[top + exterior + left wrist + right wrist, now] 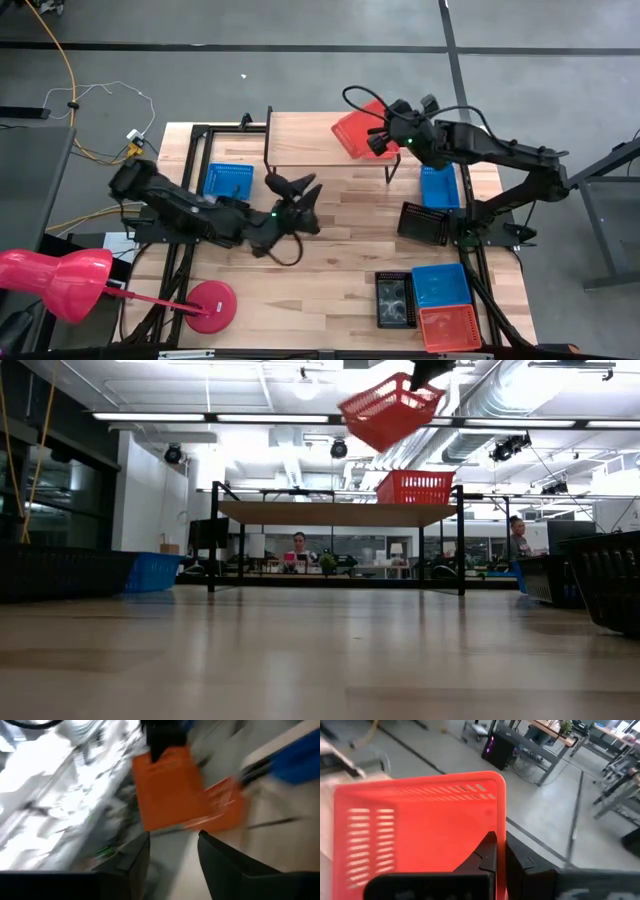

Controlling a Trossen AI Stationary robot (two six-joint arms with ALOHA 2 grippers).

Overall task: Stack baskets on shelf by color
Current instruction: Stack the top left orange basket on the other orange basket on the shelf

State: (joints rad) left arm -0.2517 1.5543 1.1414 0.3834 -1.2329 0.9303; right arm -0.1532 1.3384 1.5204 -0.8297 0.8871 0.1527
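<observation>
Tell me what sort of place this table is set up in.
Most likely a robotics lab inside an open-plan office. The low view shows desks with a seated person behind the shelf, exposed ceiling ducts and strip lights; the high view shows bare concrete floor with loose cables.

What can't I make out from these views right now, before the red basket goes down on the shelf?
- Shelf top under the held red basket: hidden in the high view by that basket and the right gripper.
- Stacked red basket on the shelf: low view shows its side only, so the count is unclear.
- Left wrist view: motion-blurred; the left gripper is open and empty, the orange shape beyond is indistinct.
</observation>
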